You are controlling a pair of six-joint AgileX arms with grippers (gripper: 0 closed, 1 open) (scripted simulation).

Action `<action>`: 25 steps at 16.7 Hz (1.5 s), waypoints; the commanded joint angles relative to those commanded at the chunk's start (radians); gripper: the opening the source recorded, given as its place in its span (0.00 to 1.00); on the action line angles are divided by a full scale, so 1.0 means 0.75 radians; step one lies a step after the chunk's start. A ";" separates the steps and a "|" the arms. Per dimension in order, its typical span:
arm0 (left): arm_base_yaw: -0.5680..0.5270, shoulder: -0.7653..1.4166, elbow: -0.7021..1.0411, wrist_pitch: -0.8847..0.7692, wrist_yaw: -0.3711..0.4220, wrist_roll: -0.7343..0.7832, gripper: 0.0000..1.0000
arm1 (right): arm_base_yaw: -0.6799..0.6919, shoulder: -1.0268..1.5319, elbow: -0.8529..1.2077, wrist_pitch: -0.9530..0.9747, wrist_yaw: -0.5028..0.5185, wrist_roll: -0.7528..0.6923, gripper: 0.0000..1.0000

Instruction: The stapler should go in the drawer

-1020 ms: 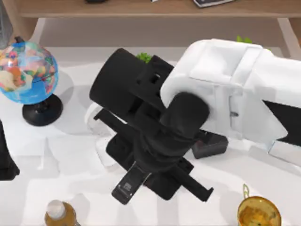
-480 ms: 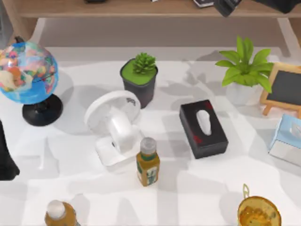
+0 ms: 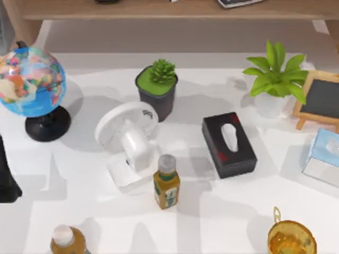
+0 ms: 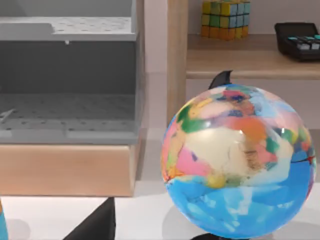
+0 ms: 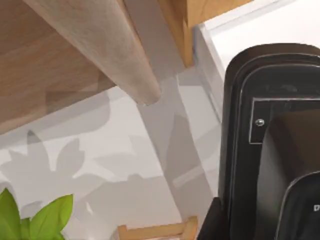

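Note:
A black elongated body with a rounded end and a thin grey edge, the stapler (image 5: 272, 145), looms close in the right wrist view. It hangs well above the table's back right corner, beside the wooden shelf leg (image 5: 107, 47). My right arm is up there with it. The drawer (image 4: 67, 112) is a white tray with wood behind it, standing open at the back right; what shows of its white floor looks bare. My left arm (image 3: 5, 182) rests at the table's left edge, with one dark fingertip (image 4: 97, 225) well off to the side and nothing held.
On the table stand a globe (image 3: 32, 79), potted succulent (image 3: 157, 87), white fan (image 3: 130, 140), bottle (image 3: 167, 182), black tissue box (image 3: 229, 144), leafy plant (image 3: 273, 79), chalkboard easel (image 3: 320, 100), blue box (image 3: 323, 156), gold bell (image 3: 291, 238) and second bottle (image 3: 66, 241). A wooden shelf (image 3: 159, 9) runs along the back.
The right arm loomed over the table's middle a second ago. It then swung to the back right and out past the top view's edge, uncovering the fan, bottle and plants.

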 joint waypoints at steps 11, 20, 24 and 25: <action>0.000 0.000 0.000 0.000 0.000 0.000 1.00 | -0.388 0.714 0.165 -0.066 -0.103 -0.892 0.00; 0.000 0.000 0.000 0.000 0.000 0.000 1.00 | -0.378 0.688 0.199 -0.066 -0.100 -0.866 0.00; 0.000 0.000 0.000 0.000 0.000 0.000 1.00 | -0.410 0.531 0.275 -0.086 -0.065 -0.776 0.00; 0.000 0.000 0.000 0.000 0.000 0.000 1.00 | -0.418 0.496 0.285 -0.086 -0.058 -0.761 0.00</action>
